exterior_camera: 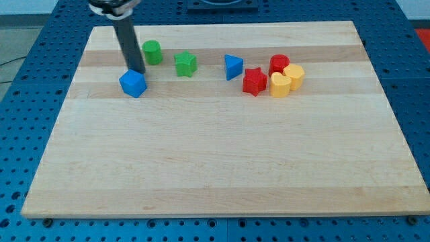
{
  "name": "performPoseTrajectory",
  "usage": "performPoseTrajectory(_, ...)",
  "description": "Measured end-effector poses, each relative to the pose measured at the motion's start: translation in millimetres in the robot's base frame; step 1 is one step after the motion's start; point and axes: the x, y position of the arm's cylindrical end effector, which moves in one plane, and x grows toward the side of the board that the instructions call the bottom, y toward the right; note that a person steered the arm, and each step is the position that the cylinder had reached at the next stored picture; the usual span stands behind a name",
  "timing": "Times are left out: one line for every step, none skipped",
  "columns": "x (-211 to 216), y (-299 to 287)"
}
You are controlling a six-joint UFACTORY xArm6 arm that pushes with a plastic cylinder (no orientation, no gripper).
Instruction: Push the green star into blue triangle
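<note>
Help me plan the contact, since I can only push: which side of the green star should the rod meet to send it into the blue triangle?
Meet the green star on its face toward the view's left, centred, and push toward the view's right: the blue triangle lies that way in nearly the same row, with bare board between. My tip is now at the blue cube, left of the star, with the green cylinder close by.

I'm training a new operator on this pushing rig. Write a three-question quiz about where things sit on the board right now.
1. True or false: my tip is touching the green star.
2. Which block lies nearest the blue triangle on the view's right? A) red star B) green cylinder C) blue cube
3. Fill in: to reach the blue triangle, the green star must travel toward the view's ____.

Key: 1 false, my tip is at the blue cube; 2 A; 3 right.
</note>
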Motion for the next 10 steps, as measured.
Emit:
performPoseTrajectory(29,-21)
performPoseTrajectory(57,47)
performPoseTrajectory(58,119)
performPoseTrajectory(56,120)
performPoseTrajectory(39,63)
performPoseTrajectory(6,31)
performPoseTrajectory(-31,46)
performPoseTrajectory(-20,118)
performPoseTrajectory(-15,151)
performPoseTrajectory(-1,141)
